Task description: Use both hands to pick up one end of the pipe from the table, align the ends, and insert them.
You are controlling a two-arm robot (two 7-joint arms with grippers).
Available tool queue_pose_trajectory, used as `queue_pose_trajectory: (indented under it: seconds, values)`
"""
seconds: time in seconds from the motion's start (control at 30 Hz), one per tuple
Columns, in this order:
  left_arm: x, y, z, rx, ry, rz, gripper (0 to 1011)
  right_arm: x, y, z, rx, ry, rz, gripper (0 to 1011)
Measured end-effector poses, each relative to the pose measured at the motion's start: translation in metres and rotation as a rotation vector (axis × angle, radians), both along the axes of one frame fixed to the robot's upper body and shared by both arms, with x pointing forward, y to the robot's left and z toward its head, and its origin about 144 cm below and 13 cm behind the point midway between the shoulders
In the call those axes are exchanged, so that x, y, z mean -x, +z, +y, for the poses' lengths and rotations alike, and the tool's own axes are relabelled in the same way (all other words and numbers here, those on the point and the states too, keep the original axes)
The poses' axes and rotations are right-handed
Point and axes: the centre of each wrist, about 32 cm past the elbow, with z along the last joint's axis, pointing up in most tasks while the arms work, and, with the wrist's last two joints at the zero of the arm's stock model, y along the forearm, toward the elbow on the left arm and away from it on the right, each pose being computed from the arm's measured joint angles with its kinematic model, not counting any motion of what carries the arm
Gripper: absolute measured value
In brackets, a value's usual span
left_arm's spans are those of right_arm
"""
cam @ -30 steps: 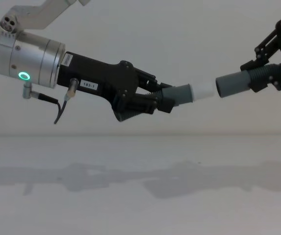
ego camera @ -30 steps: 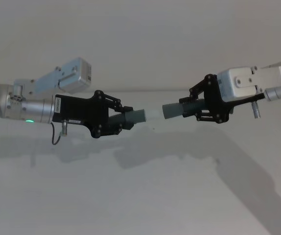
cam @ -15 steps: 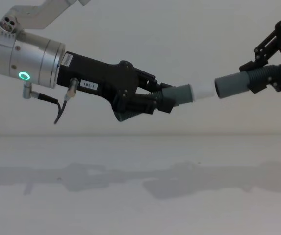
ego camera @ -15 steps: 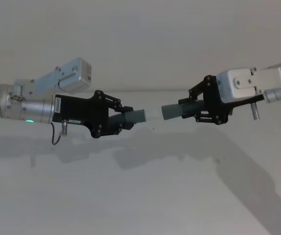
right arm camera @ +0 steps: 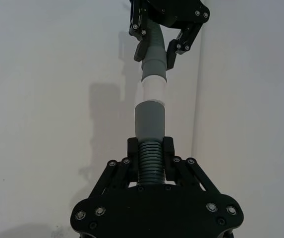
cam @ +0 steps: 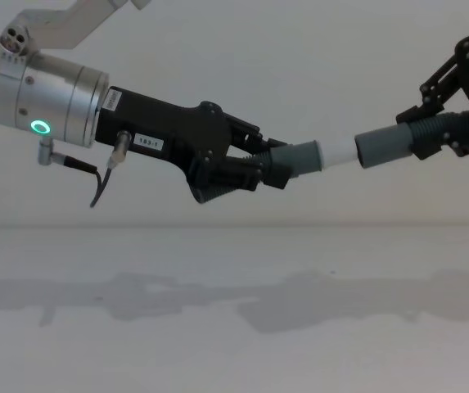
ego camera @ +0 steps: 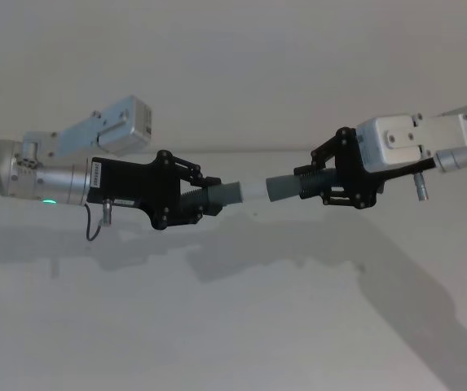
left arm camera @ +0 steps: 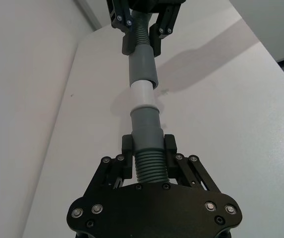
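Clearly, left tool (cam: 279, 168) label reads "183-1".

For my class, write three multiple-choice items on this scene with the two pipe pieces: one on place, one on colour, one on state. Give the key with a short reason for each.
1. Where are the two pipe pieces?
A. Lying flat on the table
B. Held in the air above the table
C. Standing in a rack

2. What colour is the plug tip between the two pieces?
A. White
B. Red
C. Green

3. How do both grippers stand?
A. Both open
B. One open, one shut
C. Each shut on a pipe piece

Key:
1 B: the left gripper and right gripper hold both pieces clear of the table.
2 A: the plug tip on the left piece is white.
3 C: the fingers of each clamp a ribbed middle, the right on the socket piece.
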Motion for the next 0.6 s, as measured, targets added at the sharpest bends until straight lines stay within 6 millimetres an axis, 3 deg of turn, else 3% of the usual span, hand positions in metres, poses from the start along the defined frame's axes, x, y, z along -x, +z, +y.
queue_pose_trajectory:
  seconds: [0.6]
  values:
    - [0.0000, 0.0000, 0.0000, 0.000, 0.000, 0.000, 335, -0.0016, 0.0040, 0.0013, -0.010, 0.000, -0.006, 258]
